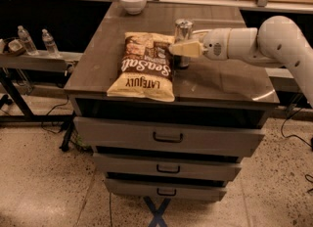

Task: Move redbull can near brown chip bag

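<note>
Redbull can: middle band hidden behind the near jaw; far jaw out of sight. Gripper jaws are open around the can at mid-height. Can upright, over the tabletop, just beside the brown chip bag, at its right edge. White arm reaches in level from the right, cut off at the frame edge.

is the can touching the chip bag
Cannot tell. In the camera view the can stands right at the bag's right edge, but the gripper around the can covers the spot where they would meet.
</note>
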Controlling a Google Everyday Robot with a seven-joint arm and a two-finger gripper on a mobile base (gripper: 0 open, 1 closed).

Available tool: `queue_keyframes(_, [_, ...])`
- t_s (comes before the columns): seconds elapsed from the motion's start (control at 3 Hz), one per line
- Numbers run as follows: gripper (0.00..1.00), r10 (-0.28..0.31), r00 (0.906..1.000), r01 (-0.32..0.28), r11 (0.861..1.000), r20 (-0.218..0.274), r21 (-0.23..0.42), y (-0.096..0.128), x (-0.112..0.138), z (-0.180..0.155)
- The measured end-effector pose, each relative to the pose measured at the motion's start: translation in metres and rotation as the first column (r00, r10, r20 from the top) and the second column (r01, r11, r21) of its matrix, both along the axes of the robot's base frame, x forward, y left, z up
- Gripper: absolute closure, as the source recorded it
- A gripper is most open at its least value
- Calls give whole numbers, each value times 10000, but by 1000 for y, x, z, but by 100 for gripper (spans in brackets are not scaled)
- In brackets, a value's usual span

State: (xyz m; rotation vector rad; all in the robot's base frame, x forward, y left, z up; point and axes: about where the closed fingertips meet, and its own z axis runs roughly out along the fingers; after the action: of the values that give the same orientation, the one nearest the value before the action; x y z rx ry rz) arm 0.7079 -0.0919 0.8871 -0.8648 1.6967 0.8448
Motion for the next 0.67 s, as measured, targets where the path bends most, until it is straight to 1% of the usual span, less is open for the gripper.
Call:
queue_keyframes(0.33, [0, -87, 10000, 87, 9999, -8, 121, 10, -3, -2])
queue_keyframes(0.67, [0, -352, 9994, 351, 9992, 40, 190, 11, -6, -3])
